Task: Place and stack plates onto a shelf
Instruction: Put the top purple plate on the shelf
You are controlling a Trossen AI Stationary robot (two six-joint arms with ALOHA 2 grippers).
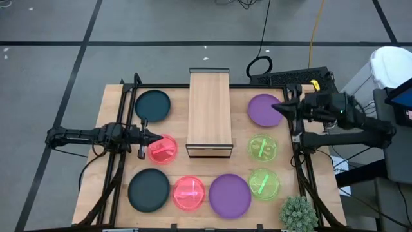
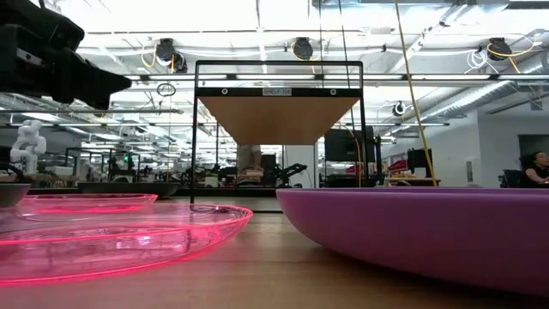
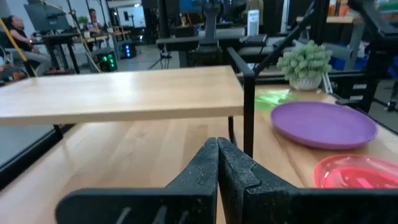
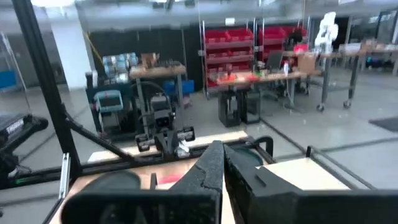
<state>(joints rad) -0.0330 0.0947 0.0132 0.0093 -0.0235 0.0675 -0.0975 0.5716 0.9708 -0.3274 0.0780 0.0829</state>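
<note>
Left gripper [image 1: 157,138]: pressed together, empty, over the table's left side by a pink plate [image 1: 162,149].
Right gripper [image 1: 277,107]: pressed together, empty, above the purple plate [image 1: 264,109].
Plates: all eight on the table around the shelf [image 1: 209,109], none on it.
Risk: thin rims may slip from the fingers, or a carried plate could clip the shelf frame.

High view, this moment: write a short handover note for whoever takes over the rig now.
Left tool: shut, empty, at the edge of the upper pink plate.
Right tool: shut, empty, over the upper purple plate.
Shelf: mid-table, top bare.
The other plates lie flat on the table: dark ones, pink, purple, green.
Done: nothing placed on the shelf.
Left: pick up and stack all eight plates on the shelf.
</note>
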